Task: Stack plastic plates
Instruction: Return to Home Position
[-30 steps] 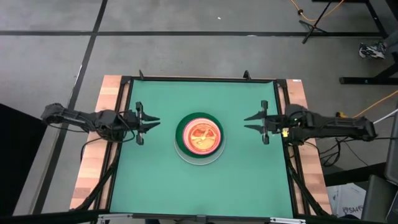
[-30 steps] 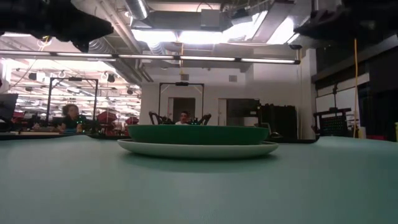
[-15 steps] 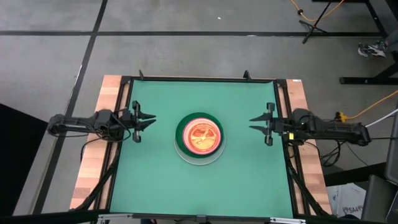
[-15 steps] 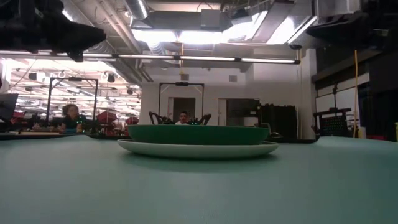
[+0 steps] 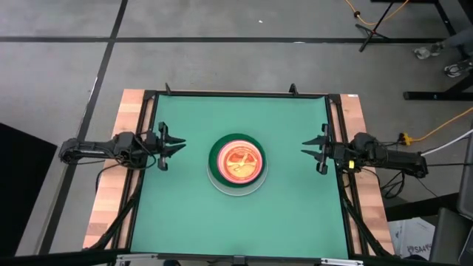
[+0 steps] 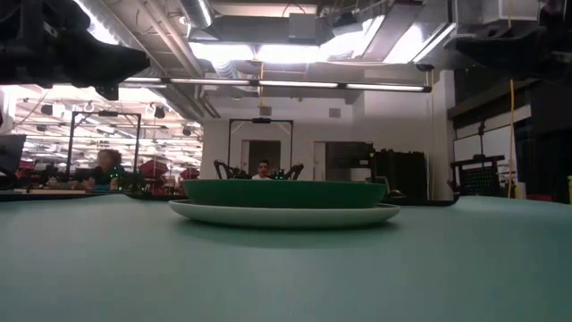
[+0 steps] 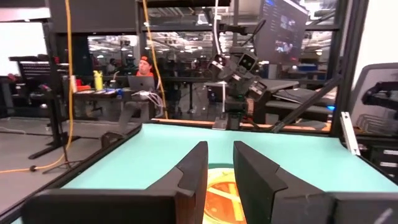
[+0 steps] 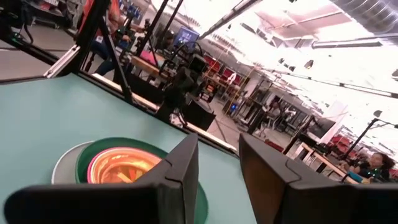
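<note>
Plastic plates (image 5: pixel 236 163) sit stacked at frame centre, orange topmost (a pale rim lowest). Left gripper (image 5: pixel 179 146) at middle left and right gripper (image 5: pixel 304 148) at middle right, fingers parted and empty, should retreat level, staying clear of the pile.

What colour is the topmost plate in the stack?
The top plate is orange, seen most clearly in the high view, looking straight down.

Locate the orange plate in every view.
High view: orange plate at the green mat's centre, uppermost.
Low view: not visible, hidden inside the dark green plate.
Left wrist view: orange plate between the left gripper's open fingers.
Right wrist view: orange plate beyond the right gripper's fingers.
Shared landmark: the green mat.
</note>
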`<state>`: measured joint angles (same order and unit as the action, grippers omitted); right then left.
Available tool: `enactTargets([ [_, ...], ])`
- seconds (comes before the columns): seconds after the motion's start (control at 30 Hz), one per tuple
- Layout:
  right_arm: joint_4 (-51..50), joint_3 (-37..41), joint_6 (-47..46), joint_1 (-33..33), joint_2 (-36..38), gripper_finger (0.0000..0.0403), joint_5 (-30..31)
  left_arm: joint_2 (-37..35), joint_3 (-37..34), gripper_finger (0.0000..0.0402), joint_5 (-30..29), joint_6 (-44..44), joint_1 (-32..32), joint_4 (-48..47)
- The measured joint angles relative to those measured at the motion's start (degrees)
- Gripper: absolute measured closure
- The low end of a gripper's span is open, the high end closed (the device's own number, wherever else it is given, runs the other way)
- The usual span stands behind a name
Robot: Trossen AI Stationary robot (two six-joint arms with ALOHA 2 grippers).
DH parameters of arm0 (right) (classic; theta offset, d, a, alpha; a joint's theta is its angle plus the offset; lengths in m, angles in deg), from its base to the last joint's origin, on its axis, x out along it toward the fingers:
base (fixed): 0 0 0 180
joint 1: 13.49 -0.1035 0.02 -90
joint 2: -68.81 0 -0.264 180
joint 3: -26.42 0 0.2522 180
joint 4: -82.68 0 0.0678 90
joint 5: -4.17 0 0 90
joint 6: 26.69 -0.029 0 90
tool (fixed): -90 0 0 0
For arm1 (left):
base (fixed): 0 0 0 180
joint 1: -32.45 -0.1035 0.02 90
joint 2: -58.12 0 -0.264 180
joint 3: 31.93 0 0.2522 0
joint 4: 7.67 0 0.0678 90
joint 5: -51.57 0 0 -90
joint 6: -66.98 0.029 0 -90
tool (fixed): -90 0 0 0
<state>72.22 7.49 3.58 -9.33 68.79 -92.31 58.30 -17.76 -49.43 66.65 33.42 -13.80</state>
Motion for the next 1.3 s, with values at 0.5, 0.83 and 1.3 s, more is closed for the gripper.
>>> enactTargets([
  [0.5, -1.04, 4.77, -2.87, 0.0, -0.19, 0.0292, 3.49, 0.06, 0.0, 0.0331, 3.23, -1.03, 0.0, -1.76],
  [0.83, -1.92, 4.77, -2.93, 0.0, -0.2, 0.0292, 4.51, 0.07, 0.0, 0.0331, 3.23, -1.03, 0.0, -2.45],
  [1.3, -2.04, 4.77, -2.8, 0.0, -0.21, 0.0292, 4.46, 0.07, 0.02, 0.0331, 3.21, -1.02, 0.0, -2.68],
])
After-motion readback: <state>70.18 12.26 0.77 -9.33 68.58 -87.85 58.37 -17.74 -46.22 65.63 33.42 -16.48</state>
